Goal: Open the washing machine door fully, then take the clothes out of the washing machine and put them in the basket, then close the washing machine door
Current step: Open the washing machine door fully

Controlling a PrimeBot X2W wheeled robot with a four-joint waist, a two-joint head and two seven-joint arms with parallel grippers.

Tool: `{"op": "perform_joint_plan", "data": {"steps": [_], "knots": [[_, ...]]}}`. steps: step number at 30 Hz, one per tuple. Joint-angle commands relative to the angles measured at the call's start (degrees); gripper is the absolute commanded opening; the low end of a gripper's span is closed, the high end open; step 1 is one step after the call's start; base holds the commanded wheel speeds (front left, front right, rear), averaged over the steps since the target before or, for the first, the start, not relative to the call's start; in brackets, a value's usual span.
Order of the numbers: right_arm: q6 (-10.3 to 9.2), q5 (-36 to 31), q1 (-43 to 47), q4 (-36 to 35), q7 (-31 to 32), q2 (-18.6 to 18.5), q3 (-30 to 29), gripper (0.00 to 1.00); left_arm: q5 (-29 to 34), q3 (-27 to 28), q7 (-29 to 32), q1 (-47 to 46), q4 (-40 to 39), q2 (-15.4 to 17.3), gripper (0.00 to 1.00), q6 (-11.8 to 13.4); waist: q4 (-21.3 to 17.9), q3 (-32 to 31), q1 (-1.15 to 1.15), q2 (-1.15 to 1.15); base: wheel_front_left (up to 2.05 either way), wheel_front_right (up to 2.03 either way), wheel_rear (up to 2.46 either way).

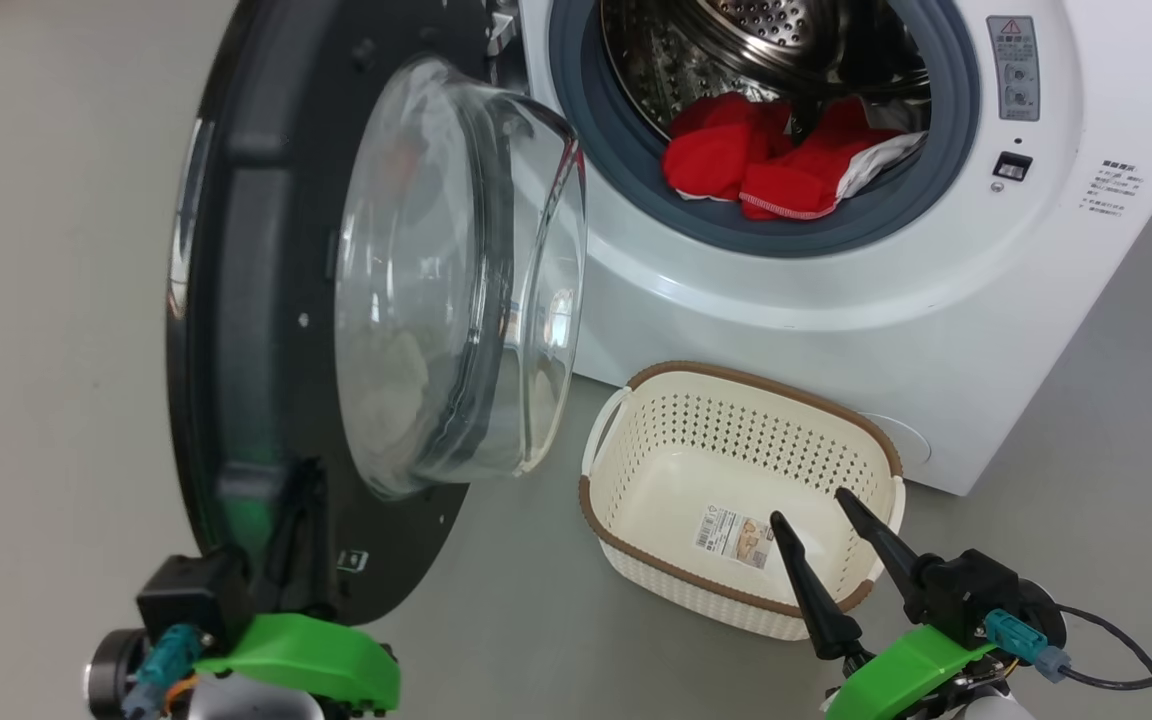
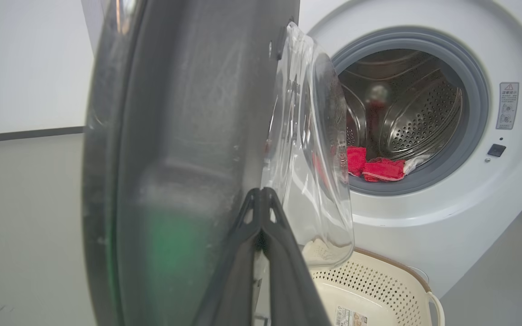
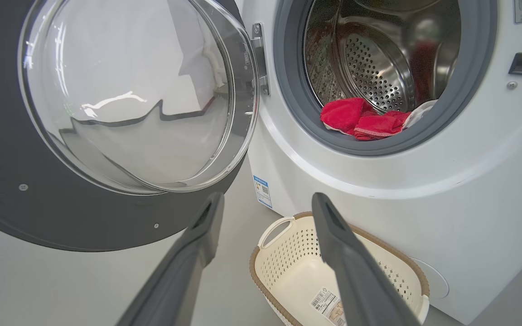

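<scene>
Nearest, L gripper [image 2: 261,199]: fingers are clenched together w/ nothing between them, and the tips appear to be laid against the inner face of the washing machine door [image 1: 236,300], low down near its black rim. A closed pair is prob. used as one stiff prod, so the door can be pushed wider rather than gripped.

R gripper [image 1: 806,503] is held w/ fingers spread and empty, near the basket [image 1: 656,575] but apart from it. It is prob. parked ready for the reach into the drum.

The basket is set on the floor just in front of the machine, below the opening, so the drop is kept short. It is cream plastic w/ perforated walls and a brown rim. A paper label [image 1: 733,535] is seen on its bottom, no clothes inside.

The door is hinged at the opening's left and swung out approx. square to the front, judged not yet fully back. Its rim is glossy and hard. The glass bowl [image 1: 456,270] is clear, deep and bulging.

Farther, the washing machine [image 1: 786,330] has a smooth white shell, a grey rubber ring [image 1: 616,170] and a perforated steel drum [image 1: 696,50]. The clothes [image 1: 766,160] are heaped at the drum's front lip, partly on the ring: soft red fabric, white trim, crumpled.
</scene>
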Motion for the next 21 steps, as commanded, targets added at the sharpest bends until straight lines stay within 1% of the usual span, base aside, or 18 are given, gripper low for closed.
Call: {"op": "perform_joint_plan", "data": {"steps": [1,10,21], "knots": [[0.28,-0.9,-2.4,-1.0,-0.4,0.1,1.2,1.0,-0.4,3.6,-0.6,-0.9,-1.3,1.9,0.0,1.3,0.3,0.5,0.0,0.0,0.0,0.0,0.0],[0.28,-2.7,-3.7,-0.3,-0.4,0.1,0.2,1.0,-2.3,8.7,-0.6,-0.5,-1.3,3.4,0.0,4.1,-0.1,2.3,0.0,0.0,0.0,0.0,0.0],[0.28,-5.0,-4.7,0.0,-0.4,0.1,-0.2,1.0,-5.5,14.8,-3.3,-3.6,4.3,6.1,0.0,4.3,-0.8,4.3,0.0,0.0,0.0,0.0,0.0]]}}
